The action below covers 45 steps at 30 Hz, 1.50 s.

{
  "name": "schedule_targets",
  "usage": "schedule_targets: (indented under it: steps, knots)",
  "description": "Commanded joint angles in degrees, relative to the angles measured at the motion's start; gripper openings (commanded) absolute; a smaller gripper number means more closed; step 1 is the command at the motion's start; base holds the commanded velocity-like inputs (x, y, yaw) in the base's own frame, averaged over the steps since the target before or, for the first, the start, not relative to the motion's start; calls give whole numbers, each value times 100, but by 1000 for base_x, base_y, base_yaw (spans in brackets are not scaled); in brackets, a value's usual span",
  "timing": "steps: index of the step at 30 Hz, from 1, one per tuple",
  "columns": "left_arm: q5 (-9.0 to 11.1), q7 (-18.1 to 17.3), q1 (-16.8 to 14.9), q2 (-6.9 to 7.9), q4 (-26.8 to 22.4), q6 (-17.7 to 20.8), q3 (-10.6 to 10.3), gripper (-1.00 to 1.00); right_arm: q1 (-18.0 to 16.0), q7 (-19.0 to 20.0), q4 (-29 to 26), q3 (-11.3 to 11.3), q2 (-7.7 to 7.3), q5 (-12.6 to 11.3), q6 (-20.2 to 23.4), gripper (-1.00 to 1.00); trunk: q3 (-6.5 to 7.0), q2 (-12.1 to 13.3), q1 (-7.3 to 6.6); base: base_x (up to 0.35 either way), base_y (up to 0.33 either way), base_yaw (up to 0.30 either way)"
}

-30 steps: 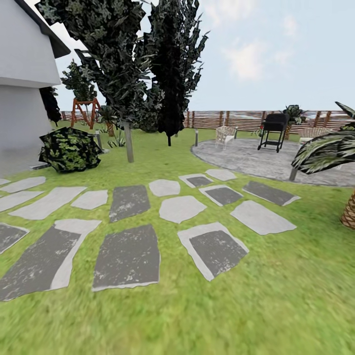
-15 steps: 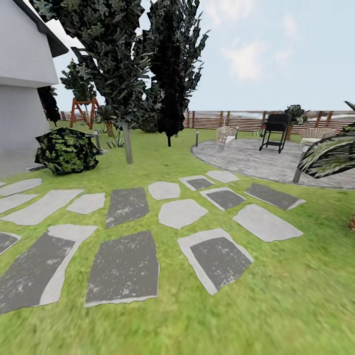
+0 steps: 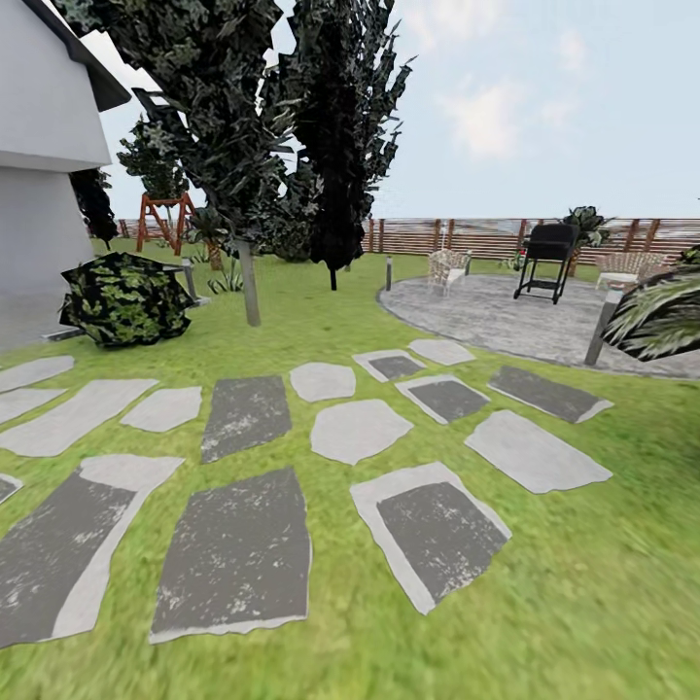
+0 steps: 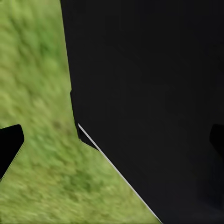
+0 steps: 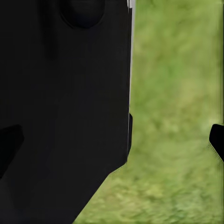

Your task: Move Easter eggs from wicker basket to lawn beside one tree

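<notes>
Across the lawn (image 3: 544, 603), mottled green and flat, lie irregular grey stepping stones (image 3: 238, 554) in loose rows from the near ground toward the middle. Behind them stands the tree (image 3: 250, 282) with its thin pale trunk upright, its long axis vertical, just beside a dark leafy bush (image 3: 124, 299) and near the white house (image 3: 39, 175). A near-black columnar tree (image 3: 335, 146) rises further back. On the right is a round paved patio (image 3: 506, 316) with a black grill (image 3: 546, 261) and a pale chair (image 3: 445, 268), and a brown slat fence (image 3: 467, 235) closes the garden. The left gripper (image 4: 112, 144) and the right gripper (image 5: 112, 142) each hang over blurred grass beside a black body; their dark fingertips (image 4: 10, 144) sit at opposite edges, spread wide, holding nothing.
</notes>
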Motion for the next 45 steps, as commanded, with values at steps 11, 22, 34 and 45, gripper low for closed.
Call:
schedule_targets:
  steps: [11,22,34,45]
  knots:
    - [-21,-4,4,1,-13,0,9,100,0,-7,-1,2,0,1,3,100,-3,-2,4,309,0,0]
    - [-23,-4,4,1,-13,-1,7,100,0,-7,-2,2,0,-6,3,100,-3,-2,4,310,0,0]
    - [-21,-4,4,1,-13,-5,12,100,0,-7,-2,0,0,-7,3,100,-3,-2,4,300,0,0]
    - [-21,-4,4,1,-13,-5,11,100,0,-7,0,-6,0,-8,3,100,-3,-2,4,284,0,0]
